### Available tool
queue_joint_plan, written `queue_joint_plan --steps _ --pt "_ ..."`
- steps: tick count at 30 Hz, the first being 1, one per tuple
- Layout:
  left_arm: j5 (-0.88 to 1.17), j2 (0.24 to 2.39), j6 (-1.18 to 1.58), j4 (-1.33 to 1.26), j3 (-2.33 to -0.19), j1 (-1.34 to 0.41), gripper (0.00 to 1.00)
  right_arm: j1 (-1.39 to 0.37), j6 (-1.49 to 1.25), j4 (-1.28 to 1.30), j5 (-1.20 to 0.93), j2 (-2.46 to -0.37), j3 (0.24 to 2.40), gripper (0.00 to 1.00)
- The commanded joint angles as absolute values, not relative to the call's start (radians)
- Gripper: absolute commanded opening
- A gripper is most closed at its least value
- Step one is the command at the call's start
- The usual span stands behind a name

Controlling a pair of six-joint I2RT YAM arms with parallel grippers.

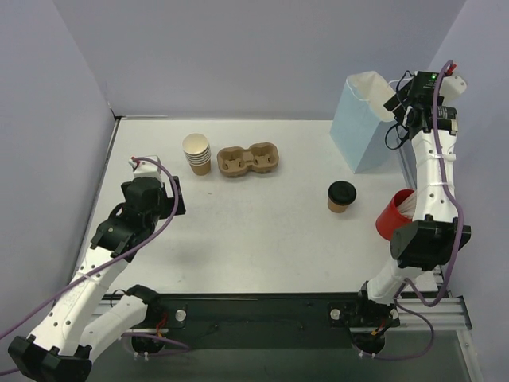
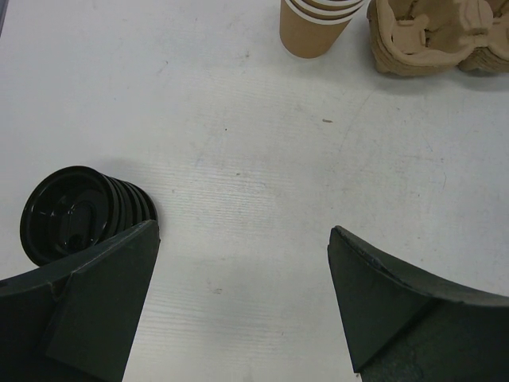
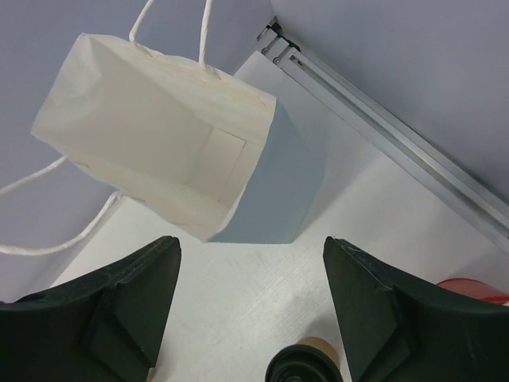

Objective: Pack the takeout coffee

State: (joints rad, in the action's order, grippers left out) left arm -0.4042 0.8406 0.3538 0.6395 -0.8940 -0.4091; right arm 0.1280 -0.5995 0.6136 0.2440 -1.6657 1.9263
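One takeout coffee (image 1: pixel 341 196), a tan cup with a black lid, stands upright on the white table right of centre; its lid (image 3: pixel 306 368) shows at the bottom edge of the right wrist view. The brown pulp two-cup tray (image 1: pixel 249 159) lies at the back centre with both hollows bare, and its edge (image 2: pixel 445 36) is seen from the left wrist. My right gripper (image 1: pixel 395 102) hangs high beside the blue bag, open (image 3: pixel 250 240), holding nothing. My left gripper (image 1: pixel 179 197) hovers over the left of the table, wide open (image 2: pixel 242 231) and holding nothing.
A light-blue paper bag (image 1: pixel 366 119) with a white inside (image 3: pixel 175 135) stands open at the back right. A stack of lidless tan cups (image 1: pixel 197 153) stands left of the tray. A red cup (image 1: pixel 395 213) sits by the right arm. Stacked black lids (image 2: pixel 75 213) lie beside my left finger.
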Motion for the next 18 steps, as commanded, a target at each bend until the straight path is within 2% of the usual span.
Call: queue_joint_plan --steps 1,15,18 --pt "-0.387 0.827 0.339 0.607 -0.897 -0.402 0.97 0.141 -0.641 0.592 0.224 -1.752 2.002 0.73" --pt "-0.364 0.828 0.334 0.6 -0.897 -0.402 0.97 0.137 -0.653 0.597 0.264 -1.89 2.042 0.69" --pt "-0.364 0.827 0.334 0.601 -0.896 -0.402 0.97 0.14 -0.649 0.595 0.264 -1.916 2.062 0.64"
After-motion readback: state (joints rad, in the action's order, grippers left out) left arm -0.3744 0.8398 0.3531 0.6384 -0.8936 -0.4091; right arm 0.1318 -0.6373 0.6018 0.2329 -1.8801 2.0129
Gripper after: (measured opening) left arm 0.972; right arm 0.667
